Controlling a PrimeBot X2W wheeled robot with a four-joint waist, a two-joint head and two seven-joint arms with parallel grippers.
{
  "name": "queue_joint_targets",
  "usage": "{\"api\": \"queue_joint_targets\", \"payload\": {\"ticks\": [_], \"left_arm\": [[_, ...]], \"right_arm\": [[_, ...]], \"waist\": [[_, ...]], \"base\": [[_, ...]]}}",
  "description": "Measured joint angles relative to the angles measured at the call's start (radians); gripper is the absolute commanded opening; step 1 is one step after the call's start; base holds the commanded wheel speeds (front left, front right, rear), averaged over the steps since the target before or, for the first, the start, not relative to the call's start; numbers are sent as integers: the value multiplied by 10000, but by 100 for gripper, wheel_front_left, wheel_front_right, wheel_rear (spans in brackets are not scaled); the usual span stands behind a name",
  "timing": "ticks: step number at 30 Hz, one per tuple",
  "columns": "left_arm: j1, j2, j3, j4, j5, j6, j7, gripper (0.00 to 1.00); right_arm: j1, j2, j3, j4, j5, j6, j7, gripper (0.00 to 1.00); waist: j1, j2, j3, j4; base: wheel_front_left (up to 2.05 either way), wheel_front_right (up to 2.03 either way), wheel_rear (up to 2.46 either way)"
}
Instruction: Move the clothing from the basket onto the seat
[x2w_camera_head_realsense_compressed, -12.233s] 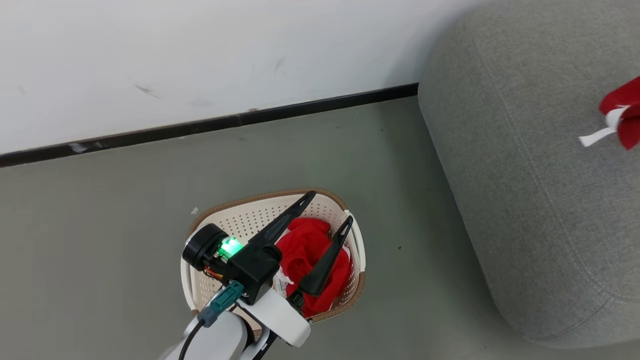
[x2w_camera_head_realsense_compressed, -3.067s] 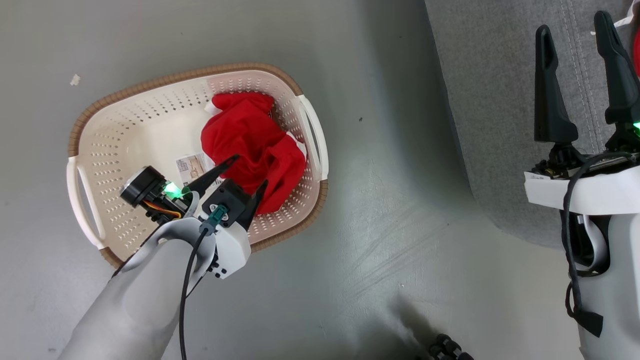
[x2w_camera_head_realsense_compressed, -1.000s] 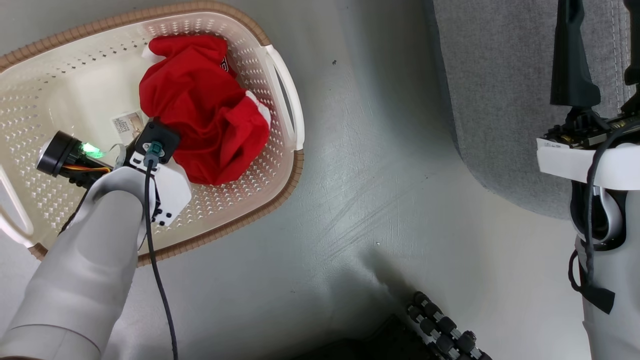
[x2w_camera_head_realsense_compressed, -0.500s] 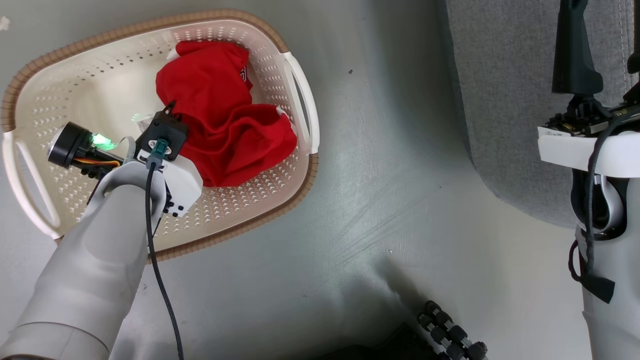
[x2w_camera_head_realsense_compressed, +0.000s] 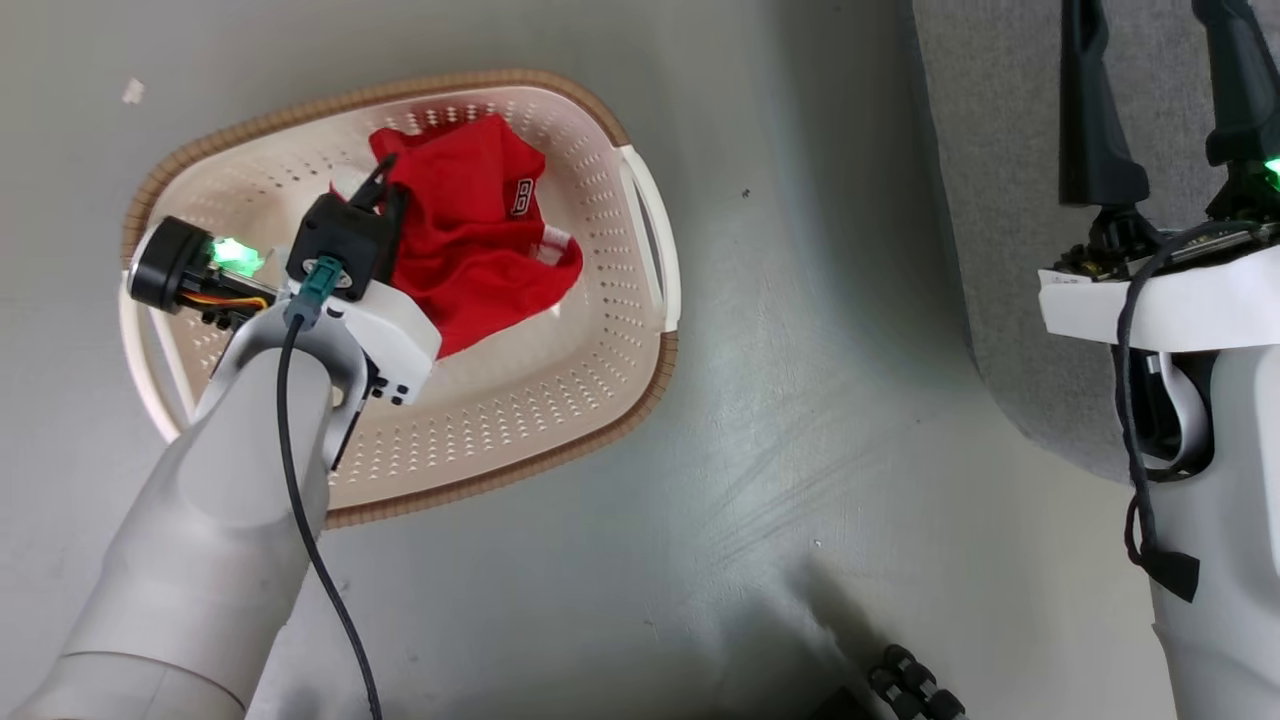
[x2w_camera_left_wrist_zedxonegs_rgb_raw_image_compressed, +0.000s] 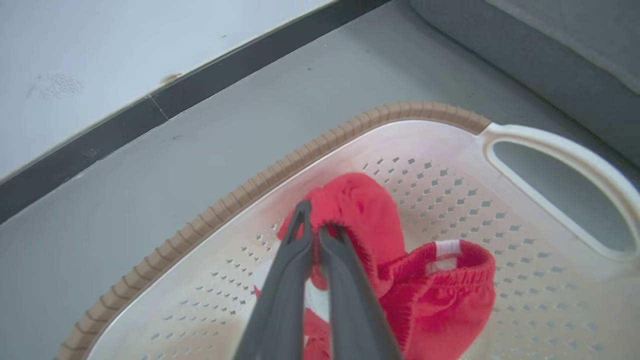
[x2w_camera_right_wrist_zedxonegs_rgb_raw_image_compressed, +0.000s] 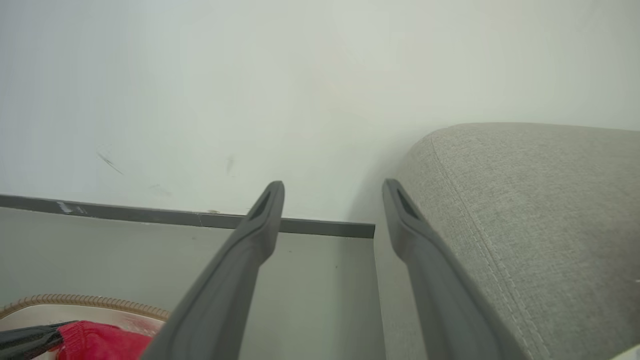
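The cream basket (x2w_camera_head_realsense_compressed: 560, 420) with a brown rim stands on the grey floor. Red clothing (x2w_camera_head_realsense_compressed: 470, 240) lies bunched in its far half. My left gripper (x2w_camera_head_realsense_compressed: 385, 178) reaches into the basket and is shut on a fold of the clothing. In the left wrist view the gripper (x2w_camera_left_wrist_zedxonegs_rgb_raw_image_compressed: 315, 232) pinches the red cloth (x2w_camera_left_wrist_zedxonegs_rgb_raw_image_compressed: 400, 280) inside the perforated basket (x2w_camera_left_wrist_zedxonegs_rgb_raw_image_compressed: 450, 180). My right gripper (x2w_camera_head_realsense_compressed: 1160, 90) stands open over the grey seat (x2w_camera_head_realsense_compressed: 1000, 200), nothing between its fingers. From the right wrist, that gripper (x2w_camera_right_wrist_zedxonegs_rgb_raw_image_compressed: 334, 192) is beside the seat (x2w_camera_right_wrist_zedxonegs_rgb_raw_image_compressed: 525, 200), with the basket's rim (x2w_camera_right_wrist_zedxonegs_rgb_raw_image_compressed: 75, 300) at lower left.
A white wall with a black baseboard (x2w_camera_left_wrist_zedxonegs_rgb_raw_image_compressed: 125, 125) runs behind the basket. Bare grey floor (x2w_camera_head_realsense_compressed: 800, 350) separates basket and seat. Black rollers of my base (x2w_camera_head_realsense_compressed: 910, 690) show at the bottom edge. A small white scrap (x2w_camera_head_realsense_compressed: 132, 90) lies on the floor beyond the basket.
The head camera has shifted. My left gripper has come down and closed on the red cloth in the basket. The right gripper is now open over the seat.
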Motion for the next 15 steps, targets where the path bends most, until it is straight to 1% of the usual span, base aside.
{"api": "queue_joint_targets", "payload": {"ticks": [8,15], "left_arm": [[314,77,326,-1160,-305,-23,-13,0],[856,320,658,-2640,-401,69,-17,0]], "right_arm": [[-1,-403,165,407,-155,0,0,100],[13,-706,711,890,-163,0,0,100]], "waist": [[0,0,-610,368],[0,0,-1309,770]], "base": [[0,0,0],[0,0,0]]}}
